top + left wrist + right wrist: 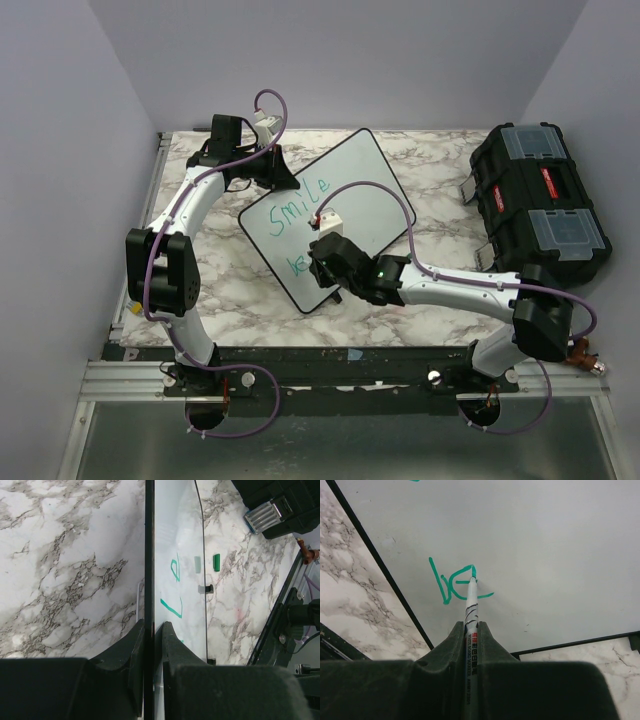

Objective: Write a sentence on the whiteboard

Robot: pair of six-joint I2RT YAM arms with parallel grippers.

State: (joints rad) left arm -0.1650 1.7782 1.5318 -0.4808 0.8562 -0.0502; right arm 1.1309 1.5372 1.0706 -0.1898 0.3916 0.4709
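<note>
Marker (470,599) in right tool (471,628) touches whiteboard (550,540) at the sentence (446,586).

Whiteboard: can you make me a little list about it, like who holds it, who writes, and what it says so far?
board: whiteboard, on the marble table
holder: left pincer, shut on the board's edge
writer: right pincer, shut on a marker
words: green writing, "Smile" on top, "be" below
marker tip: touching the "e" of "be"
</note>
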